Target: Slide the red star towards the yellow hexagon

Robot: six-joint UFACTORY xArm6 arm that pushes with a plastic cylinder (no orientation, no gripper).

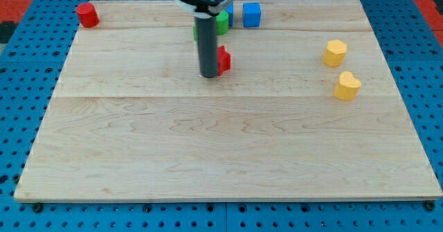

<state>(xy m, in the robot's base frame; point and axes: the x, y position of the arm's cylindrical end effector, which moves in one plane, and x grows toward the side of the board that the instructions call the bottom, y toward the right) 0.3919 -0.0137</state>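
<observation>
The red star (223,59) sits on the board (208,156) a little above centre, mostly hidden behind the rod, with my tip (210,75) touching or just beside it at its 8 o'clock; there is no claw to spread or press, only that bare rod. That spot seems chosen so a push sends the star toward 3 o'clock, where the yellow hexagon (335,52) waits well apart with a yellow heart (347,86) at its 5 o'clock. Outward, a green block (221,21) and blue cube (251,14) lie at the star's 12 to 1 o'clock, a red cylinder (86,14) at its 10 o'clock.
</observation>
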